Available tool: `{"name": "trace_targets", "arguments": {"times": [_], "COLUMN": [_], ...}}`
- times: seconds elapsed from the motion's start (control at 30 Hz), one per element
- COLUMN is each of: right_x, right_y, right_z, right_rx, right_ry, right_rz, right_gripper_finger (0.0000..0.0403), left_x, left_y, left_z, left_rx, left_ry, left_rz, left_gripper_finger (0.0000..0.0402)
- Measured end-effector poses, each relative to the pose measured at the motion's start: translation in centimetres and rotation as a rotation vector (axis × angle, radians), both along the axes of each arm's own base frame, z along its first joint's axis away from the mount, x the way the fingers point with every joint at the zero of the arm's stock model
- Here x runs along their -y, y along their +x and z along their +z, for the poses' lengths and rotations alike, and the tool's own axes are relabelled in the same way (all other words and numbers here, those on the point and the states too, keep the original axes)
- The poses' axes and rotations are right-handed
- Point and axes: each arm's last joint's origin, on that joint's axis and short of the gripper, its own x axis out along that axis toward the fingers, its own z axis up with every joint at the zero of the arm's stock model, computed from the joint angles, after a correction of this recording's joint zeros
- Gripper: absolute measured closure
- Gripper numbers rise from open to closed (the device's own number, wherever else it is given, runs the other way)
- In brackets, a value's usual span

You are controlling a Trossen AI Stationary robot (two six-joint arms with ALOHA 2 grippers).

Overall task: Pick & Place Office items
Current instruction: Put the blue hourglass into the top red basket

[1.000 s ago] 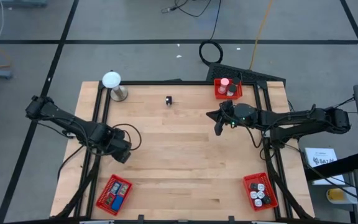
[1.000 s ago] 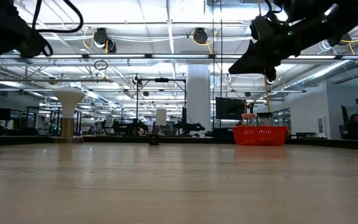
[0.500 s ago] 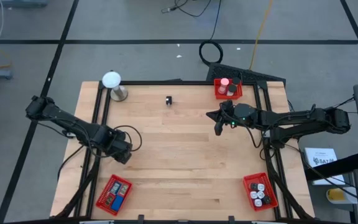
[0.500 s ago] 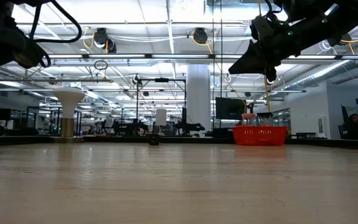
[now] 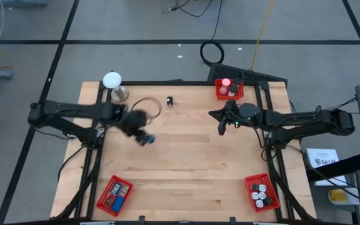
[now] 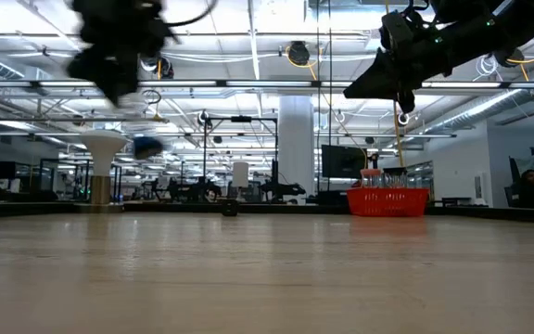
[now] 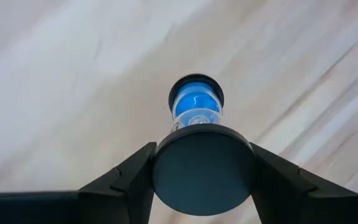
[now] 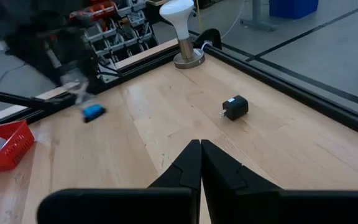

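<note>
1. High view: my left gripper (image 5: pixel 144 139) carries a blue piece (image 5: pixel 145 140) over the table's middle.
2. Low view: it hangs high above the wood.
3. Left wrist view: fingers (image 7: pixel 129 177) squeeze the blue piece; next I need a basket.
4. Right wrist view: my right gripper (image 8: pixel 200 163) waits, pressed together, near a black plug adapter.

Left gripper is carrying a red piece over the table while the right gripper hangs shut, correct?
Not quite: the piece in the left gripper is blue, not red, as the left wrist view shows. The right gripper does hang shut.
</note>
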Motion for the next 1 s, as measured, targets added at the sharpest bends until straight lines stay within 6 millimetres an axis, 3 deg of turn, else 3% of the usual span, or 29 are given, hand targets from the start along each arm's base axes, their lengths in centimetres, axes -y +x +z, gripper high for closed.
{"name": "trace_targets", "arguments": {"times": [0.27, 0.5, 0.7, 1.0], "right_x": [-0.1, -0.1, -0.1, -0.1], "right_y": [-0.7, -0.7, -0.7, -0.7], "right_z": [0.4, 0.4, 0.4, 0.4], "right_rx": [-0.004, -0.010, -0.010, -0.010], "right_ry": [-0.004, -0.010, -0.011, -0.012], "right_rz": [0.001, 0.000, -0.001, -0.001], "right_gripper_finger": [0.0403, 0.0403, 0.0403, 0.0403], "left_x": [-6.5, -9.8, -10.9, -11.4], "left_y": [10.1, 17.6, 21.1, 22.8], "left_z": [0.6, -1.5, -3.7, -6.8], "left_rx": [0.098, 0.079, 0.058, -0.001], "left_ry": [0.158, 0.243, 0.268, 0.228], "left_rz": [-0.205, -0.373, -0.434, -0.411], "left_gripper_finger": [0.0190, 0.0190, 0.0190, 0.0190]}}
